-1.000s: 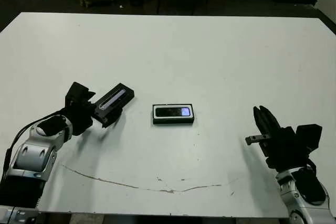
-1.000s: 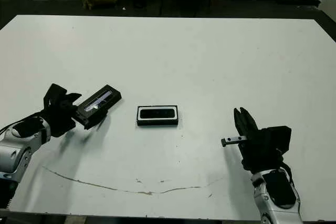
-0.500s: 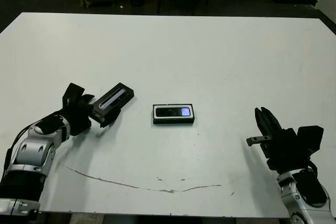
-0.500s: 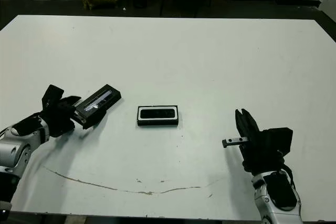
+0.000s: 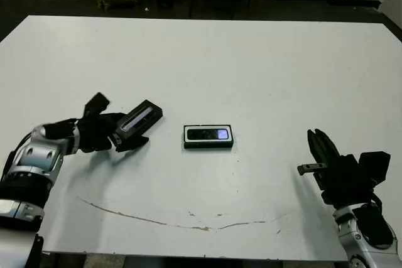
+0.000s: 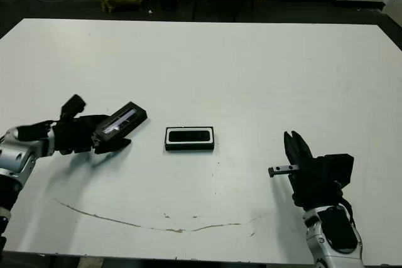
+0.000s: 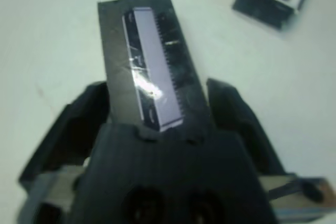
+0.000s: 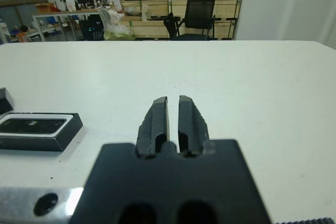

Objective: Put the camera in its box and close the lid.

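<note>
White surface [image 5: 251, 61]. Left pincer [image 5: 122, 135] grips one end of the lid [image 5: 138, 120], whose long axis runs diagonally toward the box [image 5: 208, 137]. Box lies crosswise mid-surface, camera [image 5: 209, 134] inside, parallel. Right pincer [image 5: 319, 149], fingers nearly closed, empty, well apart.

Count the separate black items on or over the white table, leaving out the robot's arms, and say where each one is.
3. The box sits near the table's middle. The camera lies inside it. The lid is off to the robot's left, gripped by the left tool. Nothing else shows.
</note>
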You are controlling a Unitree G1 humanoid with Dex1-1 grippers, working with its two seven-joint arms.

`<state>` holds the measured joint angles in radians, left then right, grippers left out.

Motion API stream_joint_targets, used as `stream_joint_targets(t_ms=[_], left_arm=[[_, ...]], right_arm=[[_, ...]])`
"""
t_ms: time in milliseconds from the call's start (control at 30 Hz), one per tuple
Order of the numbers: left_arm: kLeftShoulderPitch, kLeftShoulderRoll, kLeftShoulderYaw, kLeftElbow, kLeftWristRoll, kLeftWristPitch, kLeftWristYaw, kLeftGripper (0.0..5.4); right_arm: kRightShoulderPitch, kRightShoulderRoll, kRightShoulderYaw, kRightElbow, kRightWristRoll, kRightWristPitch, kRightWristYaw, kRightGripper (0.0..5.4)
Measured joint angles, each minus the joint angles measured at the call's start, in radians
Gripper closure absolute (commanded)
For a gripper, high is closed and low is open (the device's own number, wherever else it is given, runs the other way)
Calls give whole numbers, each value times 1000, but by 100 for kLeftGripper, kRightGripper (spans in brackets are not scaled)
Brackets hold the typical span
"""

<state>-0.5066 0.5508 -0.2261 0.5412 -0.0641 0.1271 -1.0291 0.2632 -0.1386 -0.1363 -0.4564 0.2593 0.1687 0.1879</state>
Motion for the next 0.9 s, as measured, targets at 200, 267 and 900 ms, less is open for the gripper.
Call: stream_joint_targets(t_ms=[200, 267, 900], left_arm=[[17, 49, -92, -189, 146, -8, 60, 283], [17, 68, -128, -258, 190, 11, 60, 283], [-3, 121, -11, -368, 76, 153, -9, 286]], right_arm=[[9, 2, 0, -9, 0, 6, -17, 540], [10, 2, 0, -7, 0, 4, -17, 540], [20, 11, 5, -10, 0, 3, -35, 540]])
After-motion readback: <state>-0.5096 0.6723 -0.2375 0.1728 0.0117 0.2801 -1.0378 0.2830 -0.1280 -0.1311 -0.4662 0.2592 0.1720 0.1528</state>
